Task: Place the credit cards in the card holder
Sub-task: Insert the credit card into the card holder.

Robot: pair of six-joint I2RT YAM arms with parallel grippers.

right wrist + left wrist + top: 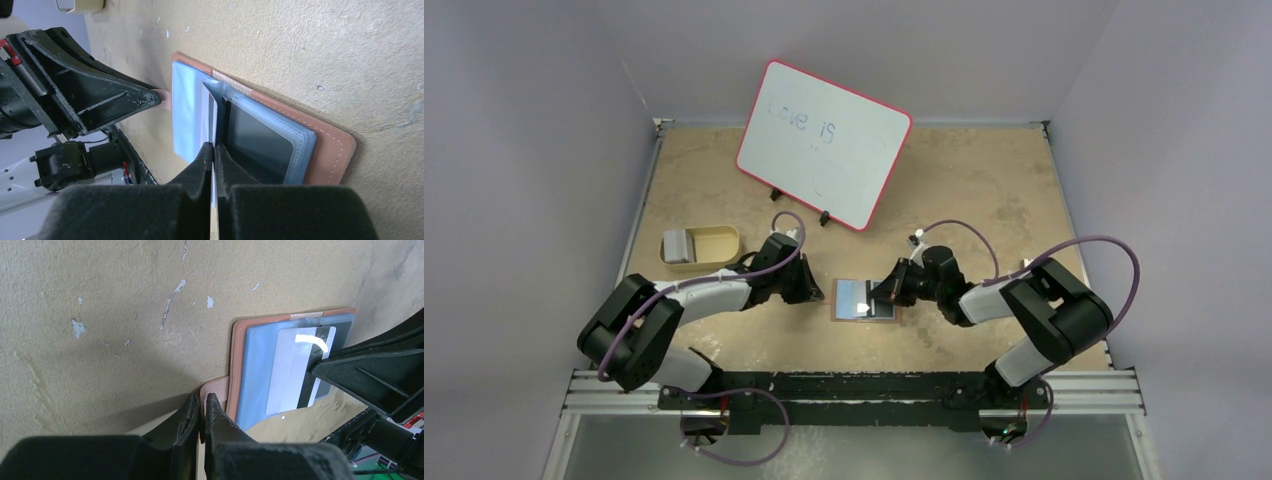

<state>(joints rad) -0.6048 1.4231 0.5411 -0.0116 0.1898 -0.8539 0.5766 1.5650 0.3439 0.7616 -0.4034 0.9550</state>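
Mid-frame in the top view the card holder (865, 300) lies open, left gripper (202, 414) pinching its tab strap (216, 387), right gripper (214, 159) pinching one credit card (294, 371) at the pale sleeve, seemingly not yet seated, while the grey cards (678, 245) wait in the tray (720, 236), upper left.

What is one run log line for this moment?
step: card insertion | left jaws: shut on tab strap | right jaws: shut on credit card | card holder: open, flat on table
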